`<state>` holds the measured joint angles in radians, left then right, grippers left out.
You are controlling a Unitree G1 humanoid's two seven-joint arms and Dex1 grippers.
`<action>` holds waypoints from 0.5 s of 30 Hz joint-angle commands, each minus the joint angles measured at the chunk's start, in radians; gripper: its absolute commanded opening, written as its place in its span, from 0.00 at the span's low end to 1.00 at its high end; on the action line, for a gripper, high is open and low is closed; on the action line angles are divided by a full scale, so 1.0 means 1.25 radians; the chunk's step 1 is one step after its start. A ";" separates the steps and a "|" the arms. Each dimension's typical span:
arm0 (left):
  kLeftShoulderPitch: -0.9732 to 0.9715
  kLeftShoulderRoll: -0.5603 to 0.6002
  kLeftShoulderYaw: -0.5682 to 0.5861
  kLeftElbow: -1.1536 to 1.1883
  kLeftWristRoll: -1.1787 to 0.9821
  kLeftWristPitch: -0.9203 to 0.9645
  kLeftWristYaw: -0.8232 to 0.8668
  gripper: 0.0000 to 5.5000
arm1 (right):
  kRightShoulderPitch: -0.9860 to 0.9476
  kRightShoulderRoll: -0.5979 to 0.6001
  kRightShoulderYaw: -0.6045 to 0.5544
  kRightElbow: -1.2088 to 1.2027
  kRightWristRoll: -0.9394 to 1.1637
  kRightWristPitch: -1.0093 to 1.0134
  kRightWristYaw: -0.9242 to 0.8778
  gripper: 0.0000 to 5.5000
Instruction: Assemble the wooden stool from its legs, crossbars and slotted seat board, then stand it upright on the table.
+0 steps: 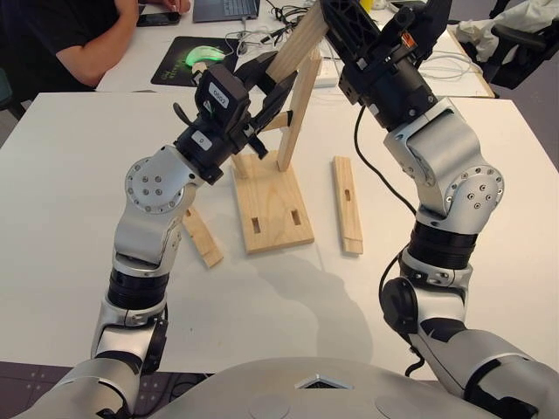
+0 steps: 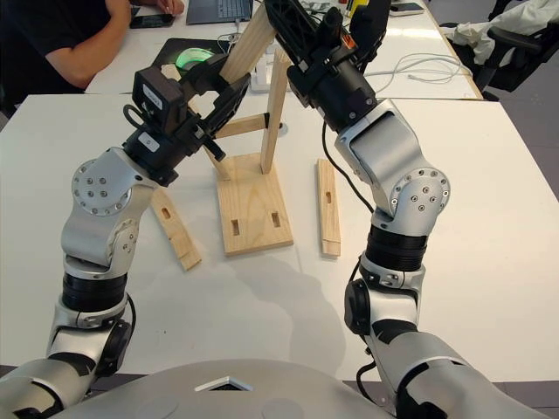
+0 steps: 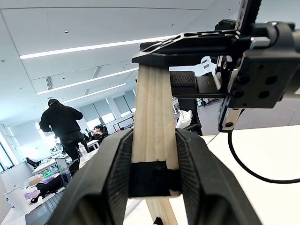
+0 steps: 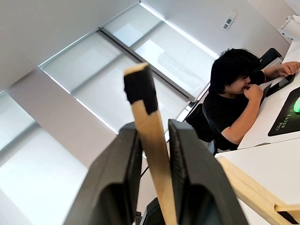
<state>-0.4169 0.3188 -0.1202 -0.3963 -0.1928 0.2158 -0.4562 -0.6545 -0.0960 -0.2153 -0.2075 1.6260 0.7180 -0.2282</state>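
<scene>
**While both claws clamp one tilted crossbar, the seat board lies flat**

Where your left arm crosses the table (image 1: 70, 175), a loose leg (image 1: 205, 240) lies flat on the white top, partly hidden behind the forearm. Just above it, your left gripper (image 1: 269, 77) is closed on the lower part of a tilted crossbar (image 1: 301, 44), with a finger pressed to either side of the wood. The seat board (image 1: 271, 209) rests flat at the middle of the table, its slots facing up. At the board's far end an upright leg (image 1: 297, 113) stands with its foot on the board, and a crossbar (image 2: 240, 127) runs out from it toward your left claw. Higher up, your right gripper (image 4: 154, 129) is clamped on the same tilted crossbar, whose black-tipped end pokes out past the fingers. To the right of the board, apart from it, a slotted piece (image 1: 348, 205) lies flat on the table.
</scene>
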 commanded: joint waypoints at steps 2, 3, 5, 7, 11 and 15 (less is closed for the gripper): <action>0.014 0.000 0.000 0.004 0.005 0.018 0.002 0.24 | 0.012 -0.002 0.022 -0.014 0.007 0.009 0.009 0.13; 0.016 0.003 0.000 0.005 0.007 0.026 0.002 0.24 | 0.014 -0.003 0.025 -0.013 0.007 0.011 0.010 0.13; 0.017 0.013 -0.005 0.010 0.025 0.039 0.007 0.24 | 0.016 -0.005 0.029 -0.010 0.006 0.014 0.013 0.12; 0.016 0.014 -0.003 0.017 0.030 0.052 0.013 0.24 | 0.017 -0.007 0.031 -0.008 0.003 0.015 0.016 0.12; 0.021 0.008 0.004 0.014 0.014 0.060 0.006 0.35 | 0.018 -0.012 0.036 -0.006 -0.003 0.017 0.023 0.10; 0.026 0.004 0.015 0.015 0.007 0.073 0.008 0.47 | 0.027 -0.024 0.046 -0.012 -0.038 0.019 0.033 0.08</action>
<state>-0.3956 0.3215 -0.1122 -0.3791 -0.1772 0.2893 -0.4467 -0.6332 -0.1070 -0.1679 -0.2074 1.6105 0.7344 -0.1989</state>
